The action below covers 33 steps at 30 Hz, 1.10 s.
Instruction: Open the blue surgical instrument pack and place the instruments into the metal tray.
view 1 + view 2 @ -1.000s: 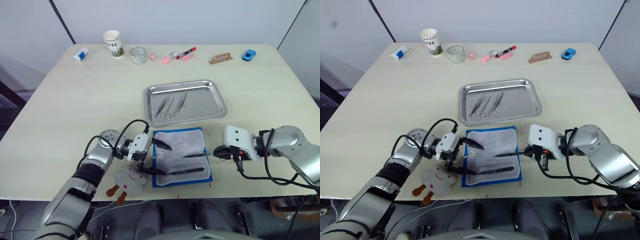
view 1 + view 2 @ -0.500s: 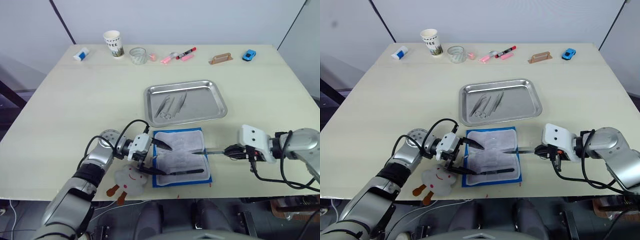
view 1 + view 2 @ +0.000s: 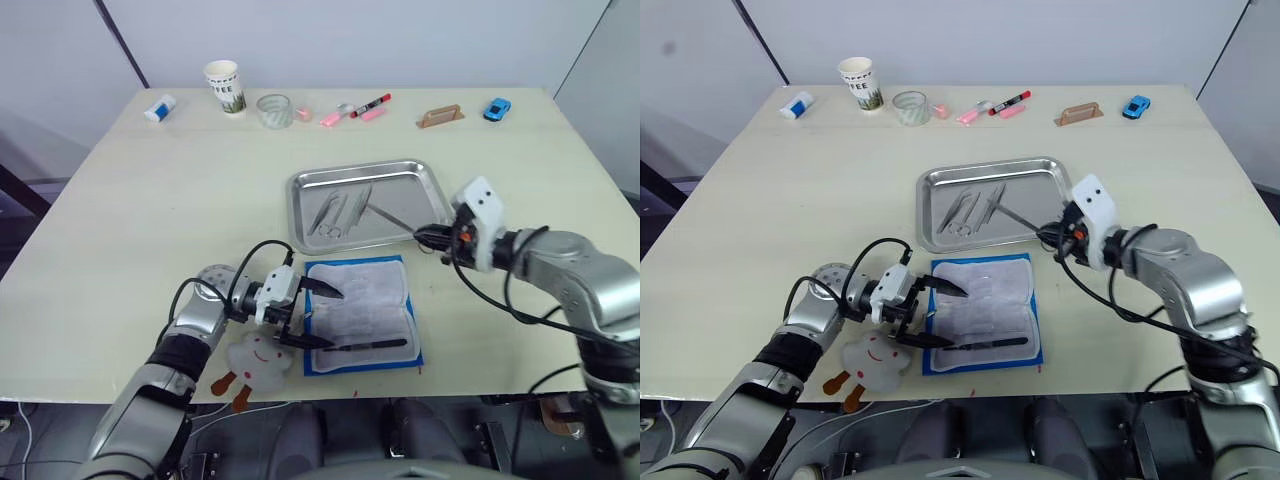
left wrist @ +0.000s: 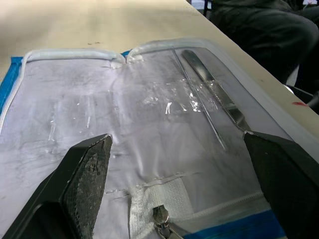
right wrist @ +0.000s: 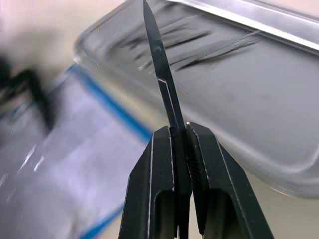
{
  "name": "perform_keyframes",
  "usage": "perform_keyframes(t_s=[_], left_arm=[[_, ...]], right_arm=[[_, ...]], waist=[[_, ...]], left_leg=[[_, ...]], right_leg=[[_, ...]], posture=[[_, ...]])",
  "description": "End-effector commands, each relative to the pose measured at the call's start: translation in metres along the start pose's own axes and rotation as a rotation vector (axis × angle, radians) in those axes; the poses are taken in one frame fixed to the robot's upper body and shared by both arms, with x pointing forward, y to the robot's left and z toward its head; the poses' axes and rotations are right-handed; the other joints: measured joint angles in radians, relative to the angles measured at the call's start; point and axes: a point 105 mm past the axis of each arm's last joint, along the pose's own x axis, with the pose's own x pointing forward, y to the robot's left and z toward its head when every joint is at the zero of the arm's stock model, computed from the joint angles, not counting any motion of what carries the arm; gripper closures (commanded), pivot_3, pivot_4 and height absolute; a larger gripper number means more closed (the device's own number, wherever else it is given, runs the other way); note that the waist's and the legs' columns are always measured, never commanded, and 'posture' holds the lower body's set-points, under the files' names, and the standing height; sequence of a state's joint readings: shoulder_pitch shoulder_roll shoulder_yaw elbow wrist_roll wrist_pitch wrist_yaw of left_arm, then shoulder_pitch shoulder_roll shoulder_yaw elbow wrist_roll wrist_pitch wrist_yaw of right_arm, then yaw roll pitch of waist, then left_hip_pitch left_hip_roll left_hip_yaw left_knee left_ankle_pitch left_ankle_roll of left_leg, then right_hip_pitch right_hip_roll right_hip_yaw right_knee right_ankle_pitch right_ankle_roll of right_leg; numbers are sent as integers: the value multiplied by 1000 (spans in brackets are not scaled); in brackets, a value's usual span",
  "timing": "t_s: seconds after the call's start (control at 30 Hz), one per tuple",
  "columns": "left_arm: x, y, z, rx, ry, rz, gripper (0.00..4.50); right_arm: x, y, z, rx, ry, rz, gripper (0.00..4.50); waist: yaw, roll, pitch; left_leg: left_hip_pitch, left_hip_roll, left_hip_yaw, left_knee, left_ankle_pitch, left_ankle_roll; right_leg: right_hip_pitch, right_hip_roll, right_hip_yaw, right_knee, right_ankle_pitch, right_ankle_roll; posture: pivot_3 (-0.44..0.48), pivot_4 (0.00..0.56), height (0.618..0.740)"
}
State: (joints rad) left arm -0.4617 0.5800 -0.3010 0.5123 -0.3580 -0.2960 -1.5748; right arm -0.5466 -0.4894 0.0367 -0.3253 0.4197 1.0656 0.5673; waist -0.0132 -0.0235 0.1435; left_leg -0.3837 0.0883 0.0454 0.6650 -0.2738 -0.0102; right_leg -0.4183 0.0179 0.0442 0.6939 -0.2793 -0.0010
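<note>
The blue surgical instrument pack lies open near the table's front edge, pale lining up. A dark instrument rests along its near side, also seen as a slim silver tool. My left gripper stands open over the pack's left edge, its fingers wide apart. My right gripper is shut on a slim pointed instrument, whose tip reaches over the front right part of the metal tray. Several silver instruments lie in the tray's left half.
A white plush toy lies just left of the pack under my left arm. Along the far edge stand a paper cup, a clear glass, pink and red markers, a brown block and a blue toy car.
My right gripper has carried the slim instrument from the pack's right side up and away to the tray's front right corner. The left gripper has stayed over the pack.
</note>
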Motion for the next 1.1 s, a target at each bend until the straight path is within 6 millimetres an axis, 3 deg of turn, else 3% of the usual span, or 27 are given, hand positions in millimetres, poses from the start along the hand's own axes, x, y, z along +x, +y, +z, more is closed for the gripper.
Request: perform_keyframes(t_s=[0.03,0.3,0.57,1.1], left_arm=[[4,-9,-9,-53,2,-9,0],[7,-8,-13,-67,-10,50,0],[11,-8,-16,-73,-19,76,0],[10,-9,-19,-81,-10,84,0]], right_arm=[[11,-16,23,49,-79,-156,4476],[52,-24,30,150,-98,-320,4476],[90,-17,28,270,-57,-415,4476],[110,-26,8,421,-18,-509,4476]], waist=[[-1,1,0],[0,1,0],[-3,4,-1],[-3,6,-1]], left_leg=[[0,0,0,0,0,0],[-1,0,0,0,0,0],[-1,0,0,0,0,0],[-1,-2,0,-1,0,0]], right_leg=[[0,0,0,0,0,0],[-1,0,0,0,0,0],[-1,0,0,1,0,0],[-1,-1,2,1,0,1]], posture=[[0,150,725],[0,150,725],[0,150,725],[0,150,725]])
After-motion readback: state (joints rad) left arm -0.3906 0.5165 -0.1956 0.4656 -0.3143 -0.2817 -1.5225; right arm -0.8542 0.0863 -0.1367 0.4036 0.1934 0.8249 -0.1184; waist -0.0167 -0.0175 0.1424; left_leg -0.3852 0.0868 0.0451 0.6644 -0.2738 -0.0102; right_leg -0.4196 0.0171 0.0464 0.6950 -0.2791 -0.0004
